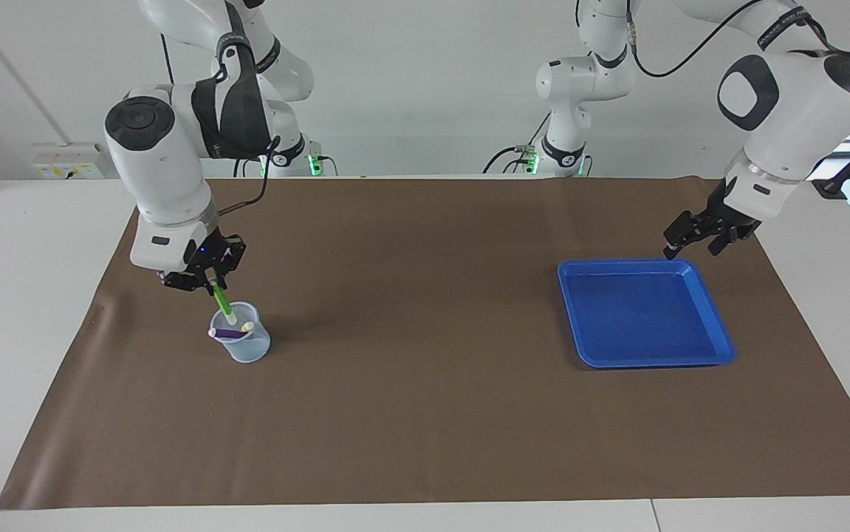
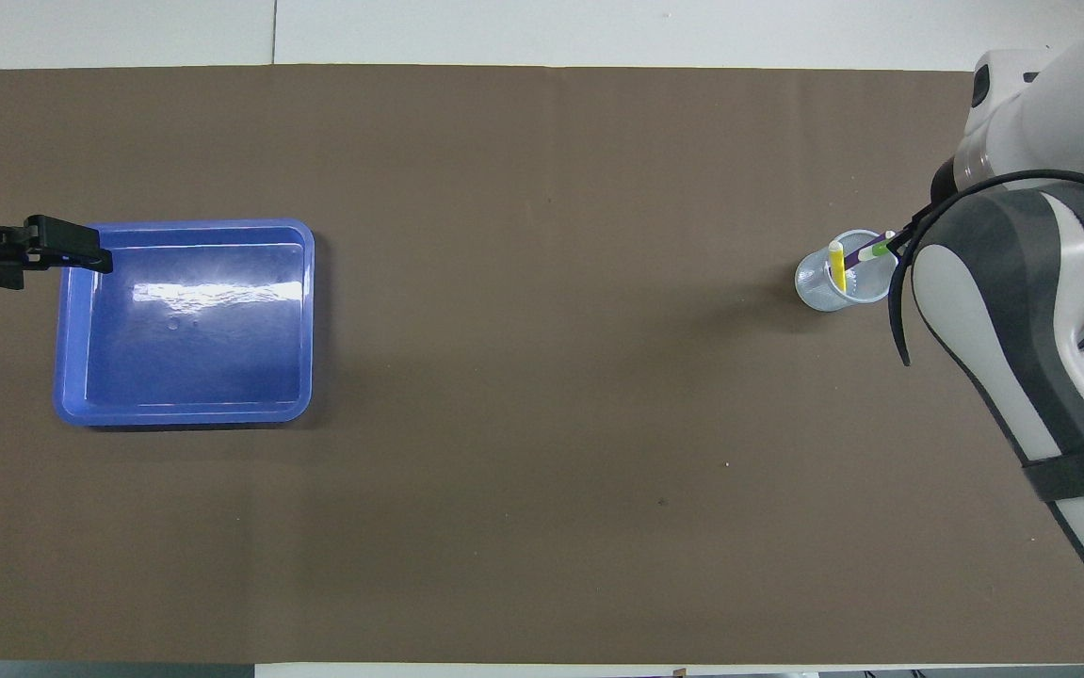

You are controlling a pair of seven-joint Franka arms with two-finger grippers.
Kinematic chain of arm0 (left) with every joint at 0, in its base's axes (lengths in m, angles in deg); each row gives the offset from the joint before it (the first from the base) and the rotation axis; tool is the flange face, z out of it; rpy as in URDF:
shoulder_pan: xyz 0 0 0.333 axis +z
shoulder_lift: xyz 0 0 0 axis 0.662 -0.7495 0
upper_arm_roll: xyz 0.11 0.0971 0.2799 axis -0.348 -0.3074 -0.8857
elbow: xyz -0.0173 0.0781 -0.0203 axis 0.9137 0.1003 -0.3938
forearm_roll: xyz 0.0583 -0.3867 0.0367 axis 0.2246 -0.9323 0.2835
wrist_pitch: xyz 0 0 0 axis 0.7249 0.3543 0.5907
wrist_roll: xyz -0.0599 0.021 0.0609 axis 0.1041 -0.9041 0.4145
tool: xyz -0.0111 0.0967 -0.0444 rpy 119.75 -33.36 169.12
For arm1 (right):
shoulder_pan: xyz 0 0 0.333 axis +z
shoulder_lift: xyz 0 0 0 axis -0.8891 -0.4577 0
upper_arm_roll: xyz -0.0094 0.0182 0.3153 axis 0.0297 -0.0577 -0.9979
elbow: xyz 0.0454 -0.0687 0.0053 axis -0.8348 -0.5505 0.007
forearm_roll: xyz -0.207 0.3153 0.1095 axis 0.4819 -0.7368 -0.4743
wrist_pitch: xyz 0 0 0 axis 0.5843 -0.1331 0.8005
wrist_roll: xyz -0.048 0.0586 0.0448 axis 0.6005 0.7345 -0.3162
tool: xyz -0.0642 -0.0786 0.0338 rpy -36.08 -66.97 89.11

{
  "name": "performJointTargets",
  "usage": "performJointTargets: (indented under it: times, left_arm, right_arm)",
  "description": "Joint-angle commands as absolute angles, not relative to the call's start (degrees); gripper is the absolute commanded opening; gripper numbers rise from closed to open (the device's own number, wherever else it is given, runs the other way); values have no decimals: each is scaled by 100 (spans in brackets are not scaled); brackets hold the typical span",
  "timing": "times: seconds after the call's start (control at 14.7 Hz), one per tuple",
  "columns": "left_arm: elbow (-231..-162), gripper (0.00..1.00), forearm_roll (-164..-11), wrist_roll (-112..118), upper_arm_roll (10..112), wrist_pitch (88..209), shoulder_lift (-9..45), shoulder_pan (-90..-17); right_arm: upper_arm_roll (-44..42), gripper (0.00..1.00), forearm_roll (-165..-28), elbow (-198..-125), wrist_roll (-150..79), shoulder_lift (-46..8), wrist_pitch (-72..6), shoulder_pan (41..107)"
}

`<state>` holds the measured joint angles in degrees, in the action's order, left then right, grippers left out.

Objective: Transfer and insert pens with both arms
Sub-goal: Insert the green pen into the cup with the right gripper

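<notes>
Green pen poised at the cup mouth, last of three to be dropped in

The green pen is clamped in the right gripper, its long axis steep, pale tip tilted down into the clear cup directly below; the purple pen and yellow pen are seen lying inside already. The left gripper, fingers spread and empty, is held over the brown mat just beside the blue tray, which is bare, well apart from the cup

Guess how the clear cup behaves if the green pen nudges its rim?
The cup looks thin and light, so it would probably slide or tip. The yellow pen and purple pen lean in it, likely shifting its balance.
</notes>
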<state>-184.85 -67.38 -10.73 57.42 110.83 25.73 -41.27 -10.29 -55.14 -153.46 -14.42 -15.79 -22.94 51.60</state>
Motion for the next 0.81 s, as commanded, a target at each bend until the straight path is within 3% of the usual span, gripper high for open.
performJointTargets:
  times: [0.0, 0.2, 0.34, 0.41, 0.54, 0.75]
  left_arm:
    - [-17853, 100, -6421, -1225, 5811, 10317, 2520, -4110]
    - [-17659, 100, -6359, -1516, 5793, 9851, 2651, -4101]
    - [-17781, 100, -6376, -1542, 5819, 9534, 3011, -4101]
    - [-17860, 100, -6376, -1542, 5819, 9515, 3073, -4110]
    - [-18106, 100, -6376, -1542, 5819, 9533, 3214, -4163]
    - [-18133, 100, -6368, -1507, 5854, 9629, 3215, -4180]
  right_arm:
    - [-1113, 0, -5470, -16284, -1360, -1093, -2861, 4993]
    - [-1113, 0, -5479, -16460, -1404, -1005, -2896, 4993]
    - [-1113, 0, -5470, -16469, -1422, -1005, -2905, 4993]
    - [-1113, 23, -5479, -16460, -1422, -1014, -2905, 5002]
    - [-1113, 100, -5488, -16390, -1422, -1022, -2870, 5037]
    - [-1113, 100, -5873, -15969, -1422, -1014, -2528, 5028]
